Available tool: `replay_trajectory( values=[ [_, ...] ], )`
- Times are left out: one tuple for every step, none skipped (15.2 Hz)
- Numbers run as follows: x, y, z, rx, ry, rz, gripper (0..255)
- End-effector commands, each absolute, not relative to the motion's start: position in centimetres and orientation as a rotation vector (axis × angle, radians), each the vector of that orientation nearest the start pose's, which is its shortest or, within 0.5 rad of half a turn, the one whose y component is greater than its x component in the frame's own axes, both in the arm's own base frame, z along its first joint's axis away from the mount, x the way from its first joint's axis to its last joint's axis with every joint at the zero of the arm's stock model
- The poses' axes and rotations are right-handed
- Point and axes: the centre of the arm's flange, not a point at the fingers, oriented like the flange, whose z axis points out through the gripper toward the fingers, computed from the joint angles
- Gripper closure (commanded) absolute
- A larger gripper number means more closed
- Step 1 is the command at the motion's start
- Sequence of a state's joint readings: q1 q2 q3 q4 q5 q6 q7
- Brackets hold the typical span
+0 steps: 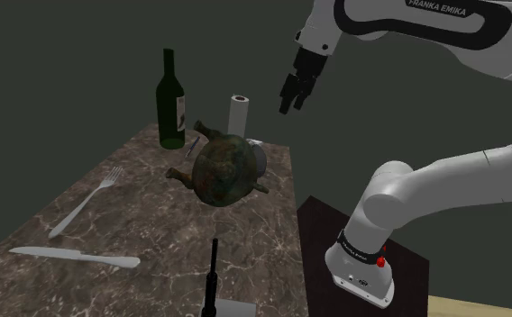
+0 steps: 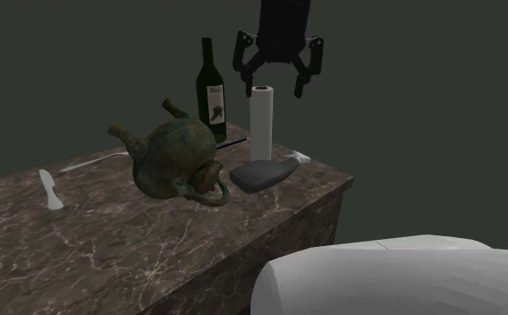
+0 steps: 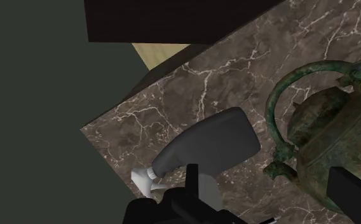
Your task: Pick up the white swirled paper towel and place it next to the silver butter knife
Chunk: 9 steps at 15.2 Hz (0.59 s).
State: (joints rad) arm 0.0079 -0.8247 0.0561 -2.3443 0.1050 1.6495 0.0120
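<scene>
Veined brown tabletop [image 1: 155,236] w/ paper towel roll [image 2: 261,125] upright; gripper [image 2: 275,85] spread wide, empty, higher up nearby.

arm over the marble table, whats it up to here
The open gripper hangs empty over the upright paper towel roll, not yet touching it. The roll stands near a wine bottle and a green kettle. The knife lies at the table's other end.

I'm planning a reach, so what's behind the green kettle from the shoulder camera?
The white paper towel roll stands upright behind the kettle, with a dark wine bottle beside it. A grey bottle lying there is mostly covered by the kettle.
</scene>
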Motion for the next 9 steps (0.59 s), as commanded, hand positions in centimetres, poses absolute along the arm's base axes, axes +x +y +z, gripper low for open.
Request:
replay_trajectory(
  values=[
    [30.3, 3.6, 61.5, -3.067, -0.054, -0.195, 0],
    [31.6, 3.6, 61.4, -3.07, -0.048, -0.201, 0],
    [32.8, 3.6, 61.3, -3.073, -0.042, -0.208, 0],
    [34.1, 3.6, 61.2, -3.075, -0.036, -0.214, 0],
    [35.3, 3.6, 61.1, -3.078, -0.029, -0.221, 0],
    [36.6, 3.6, 61.0, -3.081, -0.023, -0.227, 0],
    [37.8, 3.5, 60.9, -3.083, -0.017, -0.233, 0],
    [39.1, 3.5, 60.9, -3.086, -0.011, -0.24, 0],
    [40.3, 3.5, 60.8, -3.088, -0.005, -0.246, 0]
  ],
)
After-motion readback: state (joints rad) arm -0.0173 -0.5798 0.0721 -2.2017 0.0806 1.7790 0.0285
